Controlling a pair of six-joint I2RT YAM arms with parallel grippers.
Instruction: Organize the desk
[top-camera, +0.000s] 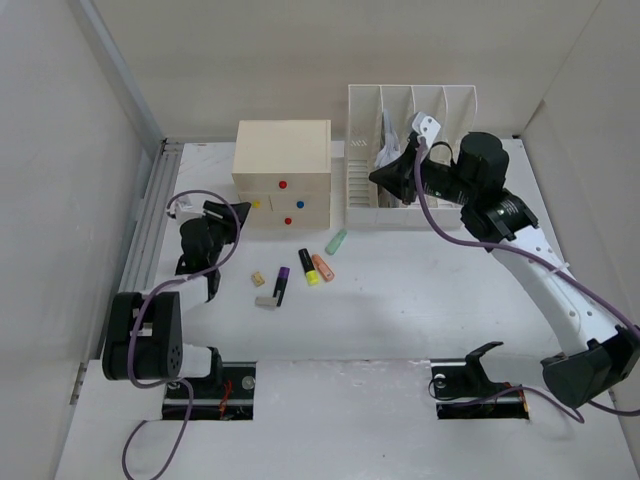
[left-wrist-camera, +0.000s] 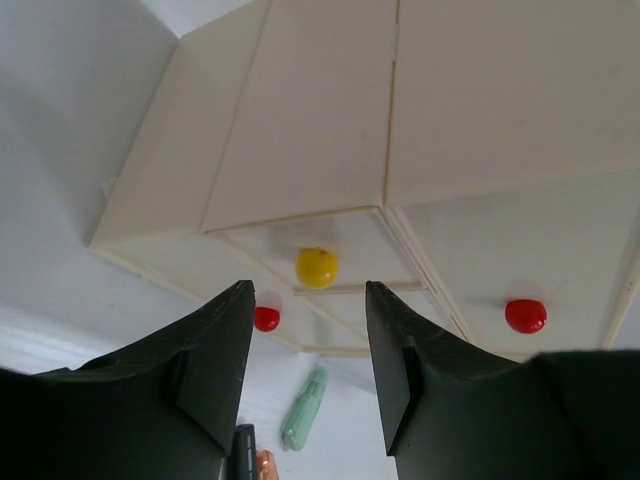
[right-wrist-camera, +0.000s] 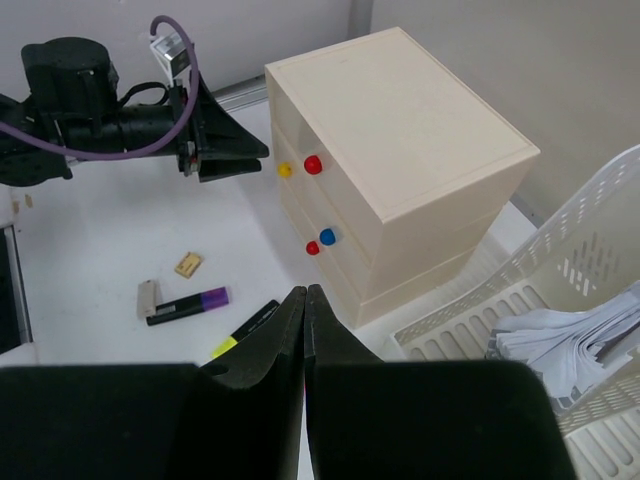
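The desk (top-camera: 400, 320) is a white tabletop holding loose items in its middle: a purple highlighter (top-camera: 281, 286), a yellow one (top-camera: 308, 267), an orange one (top-camera: 322, 267) and a green one (top-camera: 336, 241). A tan eraser (top-camera: 258, 279) and a small grey piece (top-camera: 267, 300) lie beside them. My left gripper (top-camera: 232, 215) is open and empty, pointing at the yellow knob (left-wrist-camera: 316, 267) of the cream drawer box (top-camera: 282, 170), just short of it. My right gripper (top-camera: 376, 177) is shut and empty, raised over the left end of the white file rack (top-camera: 410, 150).
Papers (right-wrist-camera: 570, 335) lie in the file rack. The drawer box also has red knobs (left-wrist-camera: 525, 315) and a blue knob (right-wrist-camera: 327, 236). A grooved metal rail (top-camera: 145, 225) runs along the desk's left edge, and pale walls close in the sides and back.
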